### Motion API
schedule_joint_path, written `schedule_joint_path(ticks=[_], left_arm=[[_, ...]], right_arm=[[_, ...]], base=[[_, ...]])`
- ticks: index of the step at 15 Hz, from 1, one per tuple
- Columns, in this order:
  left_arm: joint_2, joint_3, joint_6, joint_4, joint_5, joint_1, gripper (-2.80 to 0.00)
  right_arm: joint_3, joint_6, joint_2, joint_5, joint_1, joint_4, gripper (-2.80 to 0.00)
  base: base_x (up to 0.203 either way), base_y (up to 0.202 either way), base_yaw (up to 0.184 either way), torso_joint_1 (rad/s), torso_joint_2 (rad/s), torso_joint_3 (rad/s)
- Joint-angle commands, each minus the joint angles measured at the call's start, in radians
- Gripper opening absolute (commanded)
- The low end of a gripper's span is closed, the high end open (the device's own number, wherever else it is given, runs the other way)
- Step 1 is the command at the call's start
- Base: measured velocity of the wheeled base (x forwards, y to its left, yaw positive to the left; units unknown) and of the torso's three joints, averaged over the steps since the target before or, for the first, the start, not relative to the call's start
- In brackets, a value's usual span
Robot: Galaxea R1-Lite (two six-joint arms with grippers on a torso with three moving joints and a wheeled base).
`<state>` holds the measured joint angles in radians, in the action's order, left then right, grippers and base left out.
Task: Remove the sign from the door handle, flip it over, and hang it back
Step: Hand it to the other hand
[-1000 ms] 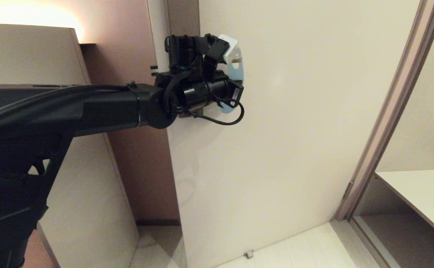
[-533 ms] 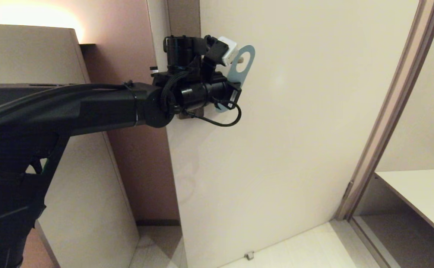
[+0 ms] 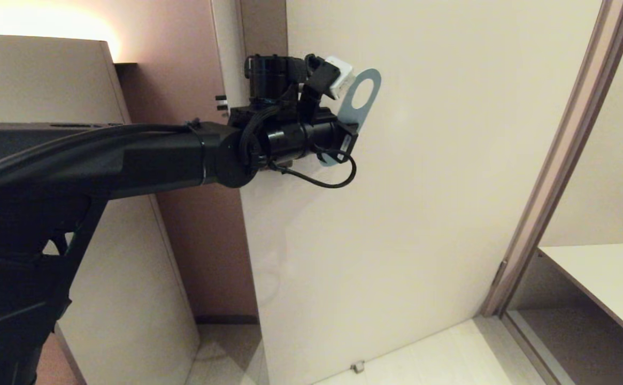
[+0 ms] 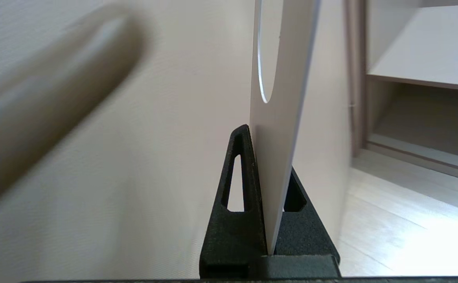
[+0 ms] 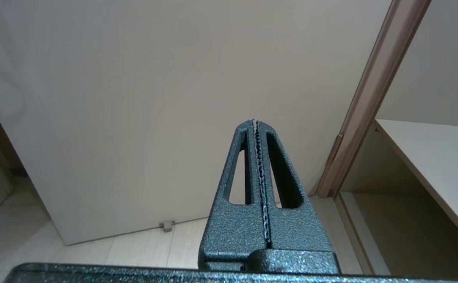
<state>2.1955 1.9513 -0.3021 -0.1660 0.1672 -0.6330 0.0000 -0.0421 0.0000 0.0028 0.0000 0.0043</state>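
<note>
Right gripper (image 5: pixel 255 122): parked low, fingers pressed together on nothing; left gripper (image 4: pixel 270 184): raised beside the door (image 3: pixel 450 187), fingers clamped on the lower end of 1 sign (image 3: pixel 362 104), held clear of the blurred door handle (image 4: pixel 44 106).

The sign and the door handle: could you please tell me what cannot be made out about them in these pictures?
- The sign: its lower part sits behind the left gripper and wrist in the head view; no printed wording is readable in either view.
- The door handle: a blurred bar in the left wrist view; hidden behind the left arm in the head view.
</note>
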Motion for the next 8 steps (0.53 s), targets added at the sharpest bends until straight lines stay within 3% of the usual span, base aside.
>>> schedule_joint_path(ticks=[1,8], left_arm=[[0.002,0.000,-0.002,-0.001,0.005,-0.017,-2.80],[-0.009,-0.002,0.003,-0.001,0.056,-0.109,-2.80]], right_arm=[[0.000,-0.001,0.000,0.000,0.000,0.000,-2.80],[0.000,-0.001,0.000,0.000,0.000,0.000,-2.80]], base=[[0.000,0.000,0.000,0.000,0.00,0.000],[0.000,0.000,0.000,0.000,0.00,0.000]])
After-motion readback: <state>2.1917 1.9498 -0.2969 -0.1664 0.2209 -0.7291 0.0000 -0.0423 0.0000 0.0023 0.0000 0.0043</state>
